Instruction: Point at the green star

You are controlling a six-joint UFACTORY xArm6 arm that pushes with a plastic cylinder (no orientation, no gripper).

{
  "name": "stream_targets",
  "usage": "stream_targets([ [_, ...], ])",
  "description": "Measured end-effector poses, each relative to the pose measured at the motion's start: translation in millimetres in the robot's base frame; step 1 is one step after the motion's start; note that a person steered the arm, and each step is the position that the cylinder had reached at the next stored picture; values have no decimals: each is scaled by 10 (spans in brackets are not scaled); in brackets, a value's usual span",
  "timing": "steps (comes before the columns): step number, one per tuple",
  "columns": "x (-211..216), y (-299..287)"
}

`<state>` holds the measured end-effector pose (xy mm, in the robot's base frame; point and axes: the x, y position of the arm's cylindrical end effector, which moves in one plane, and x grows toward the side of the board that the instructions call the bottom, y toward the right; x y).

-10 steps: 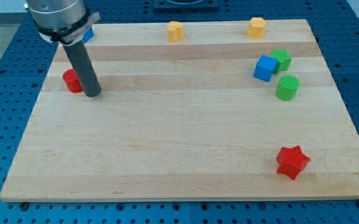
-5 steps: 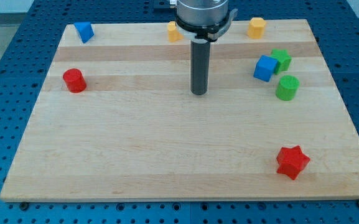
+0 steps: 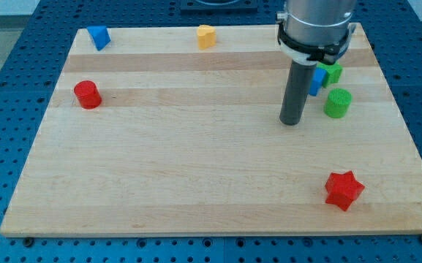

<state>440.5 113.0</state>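
The green star (image 3: 333, 71) lies near the view's right edge of the wooden board (image 3: 196, 183), partly hidden behind my rod. A blue cube (image 3: 317, 79) touches its left side, mostly hidden by the rod. My tip (image 3: 291, 121) rests on the board, below and to the left of the star, apart from it. A green cylinder (image 3: 337, 103) stands just right of the tip.
A red star (image 3: 343, 190) lies at the bottom right. A red cylinder (image 3: 87, 95) stands at the left. A blue block (image 3: 98, 36) and a yellow heart-like block (image 3: 207, 36) sit along the top edge. The other yellow block is hidden behind the arm.
My rod has swept from the view's left, beside the red cylinder, across the board to the right, and now stands next to the blue cube and green blocks. No block has moved.
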Motion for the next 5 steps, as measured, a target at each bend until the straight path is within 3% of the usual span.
stream_targets([
  [2,333,390],
  [3,369,1142],
  [4,226,1981],
  [5,-193,2274],
])
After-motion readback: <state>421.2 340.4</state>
